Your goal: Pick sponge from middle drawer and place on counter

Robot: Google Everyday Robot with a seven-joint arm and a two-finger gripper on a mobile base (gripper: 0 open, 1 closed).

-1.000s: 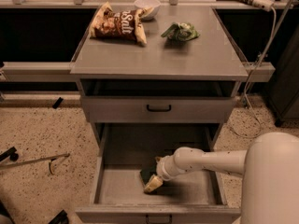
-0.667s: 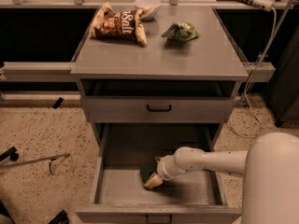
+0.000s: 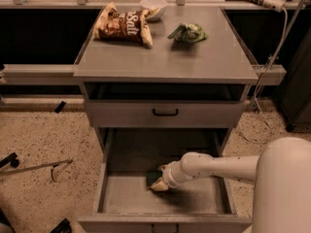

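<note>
I'm looking down on the counter (image 3: 160, 64) with the middle drawer (image 3: 127, 200) standing pulled out below its front edge. The arm (image 3: 221, 166) is reaching in from the right side, crossing over the drawer's right wall, and the gripper (image 3: 165, 177) is sitting low over the drawer floor, roughly under the middle of the counter's front edge. The sponge (image 3: 154, 178) is lying in the drawer right at the gripper's tip. Its dark green face is showing to the left and a strip of yellow is peeking out beneath. It is touching the gripper, and the gripper is closing on it.

Up on the counter, a brown chip bag (image 3: 124, 25) is lying toward the back left corner. A white bowl (image 3: 152, 6) is sitting at the back edge, and a light-green packet (image 3: 188, 33) is resting toward the back right. The shallower drawer front (image 3: 204, 114) just under the front edge is closed.
</note>
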